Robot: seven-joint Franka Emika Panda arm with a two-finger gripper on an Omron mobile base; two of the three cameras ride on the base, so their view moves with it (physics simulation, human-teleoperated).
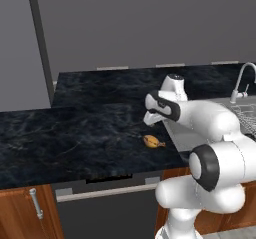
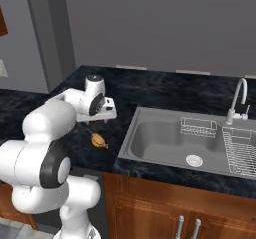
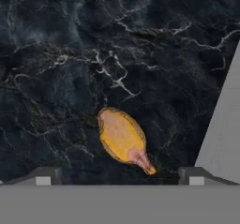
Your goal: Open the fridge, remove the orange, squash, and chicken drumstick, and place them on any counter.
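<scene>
Chicken drumstick (image 3: pixel 123 139) lies flat on the bench (image 3: pixel 70 54), directly below the tool (image 3: pixel 120 176). Tool fingers (image 3: pixel 43 176) stand wide apart with nothing between them, one on each side of the drumstick and clear of it. Plump end of the drumstick points away from the tool, thin tip toward it. Base views: drumstick (image 1: pixel 153 142) sits near the bench's front edge, just beside the rim of the steel sink (image 2: pixel 150 148). Faucet (image 2: pixel 239 100) stands at the sink's far side, dish rack (image 2: pixel 240 150) inside the basin.
</scene>
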